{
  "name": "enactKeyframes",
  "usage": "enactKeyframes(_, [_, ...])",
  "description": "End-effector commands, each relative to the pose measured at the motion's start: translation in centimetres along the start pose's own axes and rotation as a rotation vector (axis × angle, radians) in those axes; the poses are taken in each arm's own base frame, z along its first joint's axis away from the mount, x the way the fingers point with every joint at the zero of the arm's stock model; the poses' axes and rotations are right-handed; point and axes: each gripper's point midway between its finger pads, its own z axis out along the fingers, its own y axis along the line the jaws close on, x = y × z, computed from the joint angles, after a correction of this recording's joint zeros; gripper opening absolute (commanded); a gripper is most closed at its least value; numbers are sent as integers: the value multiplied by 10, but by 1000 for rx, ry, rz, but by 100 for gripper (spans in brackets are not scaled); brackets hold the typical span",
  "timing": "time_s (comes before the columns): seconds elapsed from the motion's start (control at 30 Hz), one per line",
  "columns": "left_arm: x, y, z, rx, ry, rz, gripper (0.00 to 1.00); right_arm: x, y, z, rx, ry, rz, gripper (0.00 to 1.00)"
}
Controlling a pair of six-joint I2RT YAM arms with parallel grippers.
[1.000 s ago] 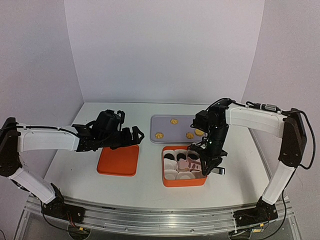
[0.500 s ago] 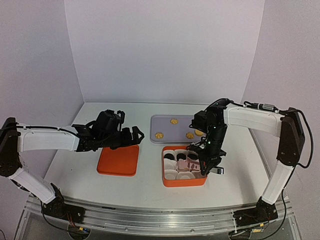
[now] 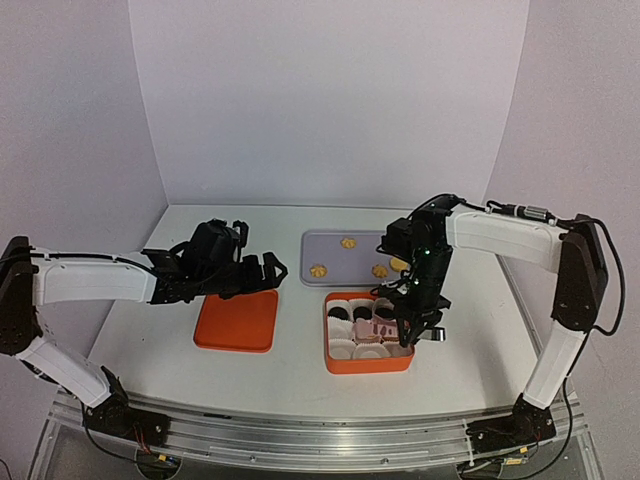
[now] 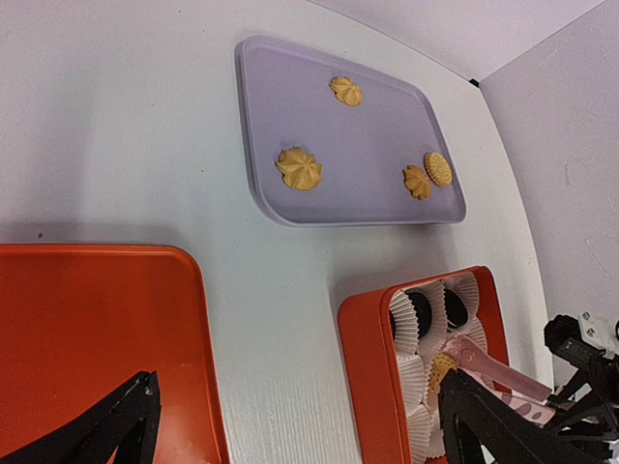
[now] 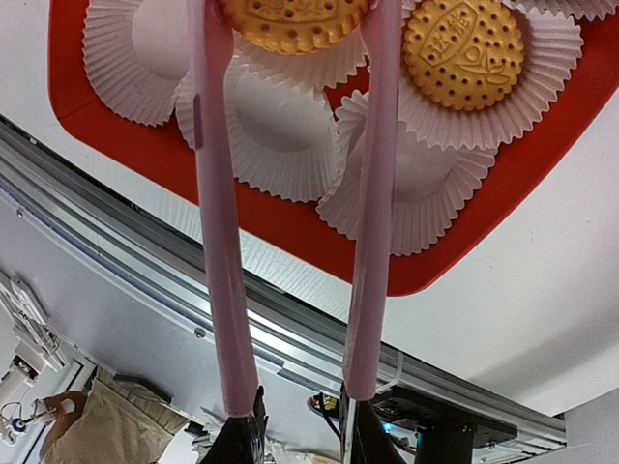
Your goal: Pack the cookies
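While my right jaws clamp pink tongs (image 5: 218,242) flanking a golden cookie (image 5: 293,21) ahead, my left jaws gape wide.

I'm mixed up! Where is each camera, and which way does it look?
Top camera: above and behind, looking down at the table; left arm and right arm show.
Left wrist: over the table, facing the lilac tray; the open left gripper shows.
Right wrist: looks down the pink tongs into the orange box; right gripper holds them.
All share the orange box.
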Motion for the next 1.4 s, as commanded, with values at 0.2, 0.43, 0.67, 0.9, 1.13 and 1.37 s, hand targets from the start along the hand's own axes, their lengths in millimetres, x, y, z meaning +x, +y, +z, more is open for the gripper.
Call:
enactKeyframes(0.2, [-12,-5,-11,19,-51,-11,100,80,-9,-19,77,329,127,28])
enactKeyframes(0.43, [-12,-5,-11,20,-54,-11,100,79,-9,-19,79,324,132,31])
enactKeyframes(0.67, [-13,-6,-10,23,-54,-11,100,76,-9,-22,79,309,126,31])
enactKeyframes(0.9, [-14,-8,-10,26,-55,-6,100,76,-5,-35,77,256,115,31])
enactKeyframes(1.13, [-15,-11,-7,32,-50,-1,100,82,-8,-40,92,246,121,31])
enactKeyframes(1.37, [-14,-11,-4,32,-44,0,100,81,-8,-40,95,240,113,29])
